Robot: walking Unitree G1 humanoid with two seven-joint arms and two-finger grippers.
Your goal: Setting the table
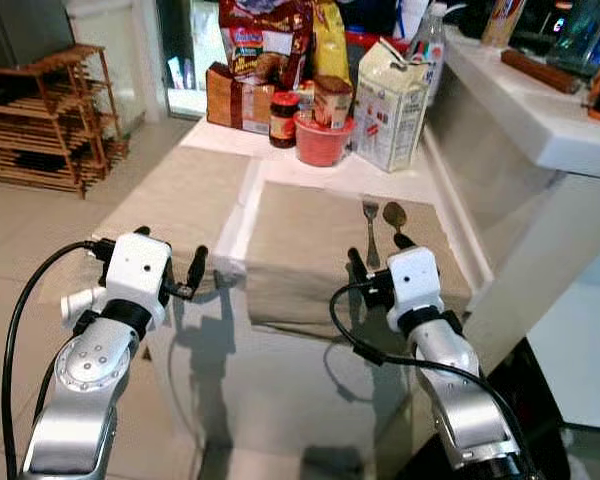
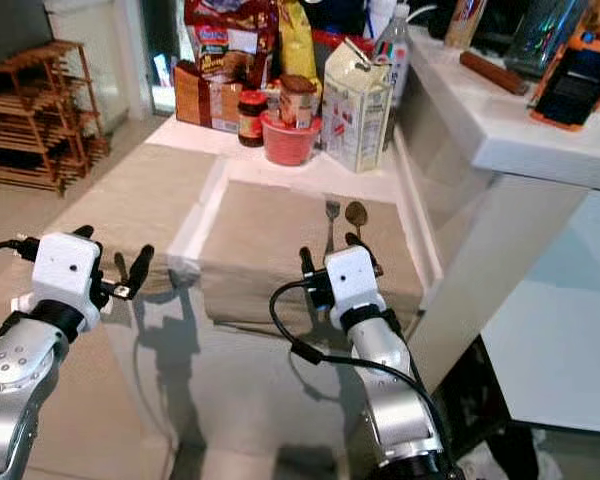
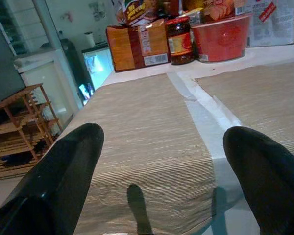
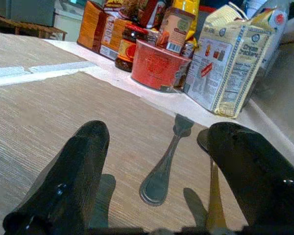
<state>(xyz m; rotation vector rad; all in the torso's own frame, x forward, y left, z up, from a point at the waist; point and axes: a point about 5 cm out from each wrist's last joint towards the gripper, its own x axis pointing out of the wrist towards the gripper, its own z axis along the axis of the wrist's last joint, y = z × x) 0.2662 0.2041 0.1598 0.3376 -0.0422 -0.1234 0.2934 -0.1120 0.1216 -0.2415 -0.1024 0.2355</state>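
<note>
On the white table (image 1: 280,370) before me lie two woven beige placemats side by side, with a strip of bare tabletop between them. The left placemat (image 1: 175,205) carries nothing. On the right placemat (image 1: 310,245), toward its far right corner, a silver fork (image 1: 371,232) and a darker spoon (image 1: 394,216) lie next to each other, fork on the left, both with handles pointing toward me.

My right gripper (image 1: 378,254) hovers over the near part of the right placemat, just short of the fork and spoon handles. Its fingers (image 4: 71,181) are spread apart and hold nothing; the right wrist view shows the fork lying between them on the mat.

My left gripper (image 1: 175,265) hangs at the near edge of the left placemat, fingers (image 3: 54,181) likewise parted and empty.

Along the far edge of the table stands a cluster of groceries: a red bowl (image 1: 322,140), a dark jar (image 1: 283,120) with a red lid just left of it, an orange box (image 1: 230,97) further left, a cream carton (image 1: 390,103) to the right, and snack bags (image 1: 265,40) behind. A white counter (image 1: 540,110) runs along the right side. A wooden rack (image 1: 45,120) stands on the floor at far left.
</note>
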